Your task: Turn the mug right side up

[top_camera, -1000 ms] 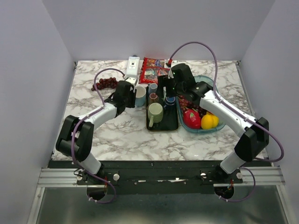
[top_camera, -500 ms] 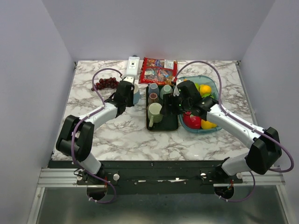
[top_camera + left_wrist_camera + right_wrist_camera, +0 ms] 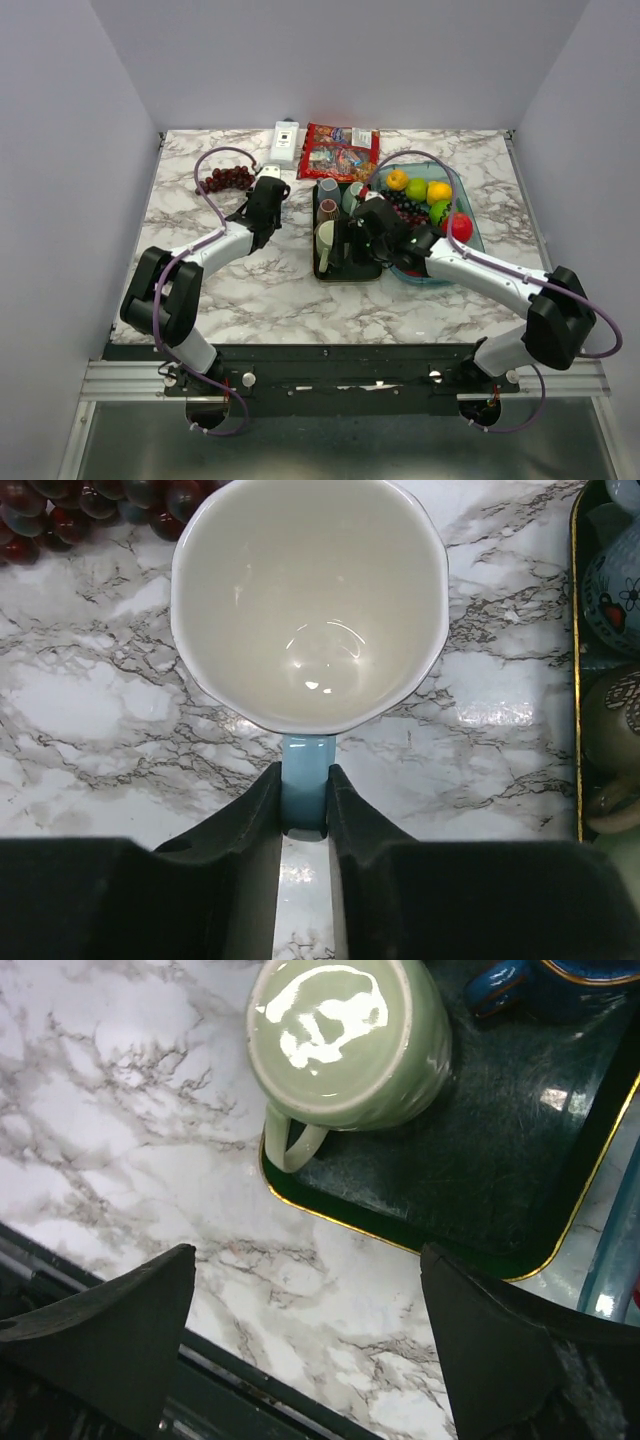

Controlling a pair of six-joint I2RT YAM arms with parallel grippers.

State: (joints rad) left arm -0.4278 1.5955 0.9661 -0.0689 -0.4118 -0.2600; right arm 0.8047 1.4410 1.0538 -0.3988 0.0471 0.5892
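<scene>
A light-blue mug (image 3: 310,600) with a white inside stands upright on the marble, its opening facing up. My left gripper (image 3: 305,800) is shut on its handle (image 3: 306,780). In the top view my left gripper (image 3: 268,195) covers most of that mug. A green mug (image 3: 340,1035) sits upside down on the dark tray (image 3: 480,1200), base up, handle toward the near edge. It also shows in the top view (image 3: 325,240). My right gripper (image 3: 305,1255) is open and empty above the tray's near edge, close to the green mug, and also shows in the top view (image 3: 350,240).
Dark grapes (image 3: 228,178) lie left of the blue mug. Several small cups (image 3: 328,190) stand on the tray (image 3: 350,272). A blue bowl of fruit (image 3: 470,245) is right of it. A red snack bag (image 3: 340,152) and a white box (image 3: 285,142) lie at the back.
My right arm has swung from the far side of the tray to its near side, over the green mug. My left gripper has turned over the blue mug, hiding it from above.
</scene>
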